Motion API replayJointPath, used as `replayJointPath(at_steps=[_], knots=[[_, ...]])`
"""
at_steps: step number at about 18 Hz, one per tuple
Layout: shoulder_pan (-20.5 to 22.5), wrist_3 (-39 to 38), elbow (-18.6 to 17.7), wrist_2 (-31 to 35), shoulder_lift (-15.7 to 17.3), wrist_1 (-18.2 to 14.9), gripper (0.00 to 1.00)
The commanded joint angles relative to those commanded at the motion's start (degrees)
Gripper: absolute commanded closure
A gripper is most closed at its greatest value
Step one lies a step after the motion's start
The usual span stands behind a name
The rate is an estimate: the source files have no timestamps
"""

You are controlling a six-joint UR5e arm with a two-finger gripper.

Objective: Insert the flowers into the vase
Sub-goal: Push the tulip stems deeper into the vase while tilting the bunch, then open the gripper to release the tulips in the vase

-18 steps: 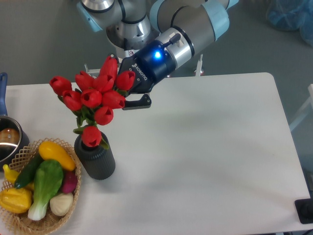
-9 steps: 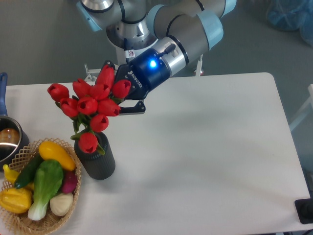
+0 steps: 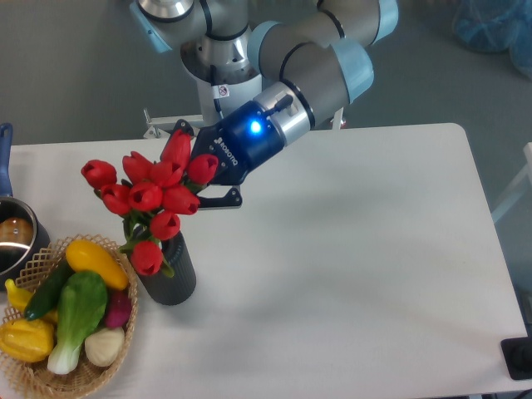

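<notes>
On gripper [image 3: 204, 176] body: "ROBOTIQ", w/ flowers [image 3: 150, 193].

Our arm [image 3: 312, 71] reaches down-left, wrist lit blue; our gripper [image 3: 202, 170] sits half hidden, one finger [image 3: 218, 199] showing.

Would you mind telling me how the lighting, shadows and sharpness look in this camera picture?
In the camera view, light is soft and even: the table shows only faint, diffuse shadows, one beside the vase. A blue indicator light glows brightly on the gripper, nearly blown out at its centre. The flowers look sharp, without motion blur. A glint shows on the pot at the left edge.
</notes>
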Motion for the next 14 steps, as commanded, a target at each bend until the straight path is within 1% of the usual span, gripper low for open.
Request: replayJointPath(at_steps=[2,5,10,14], knots=[[-0.09,2.20,-1.32,0.09,0.00,-0.09,0.89],[-0.09,3.53,-2.29,0.52,-0.09,-0.09,0.88],[-1.32,4.41,-2.38,3.86,-1.23,0.00,0.83],[-1.85,4.50,-2.47,5.18,-1.58,-0.09,0.76]])
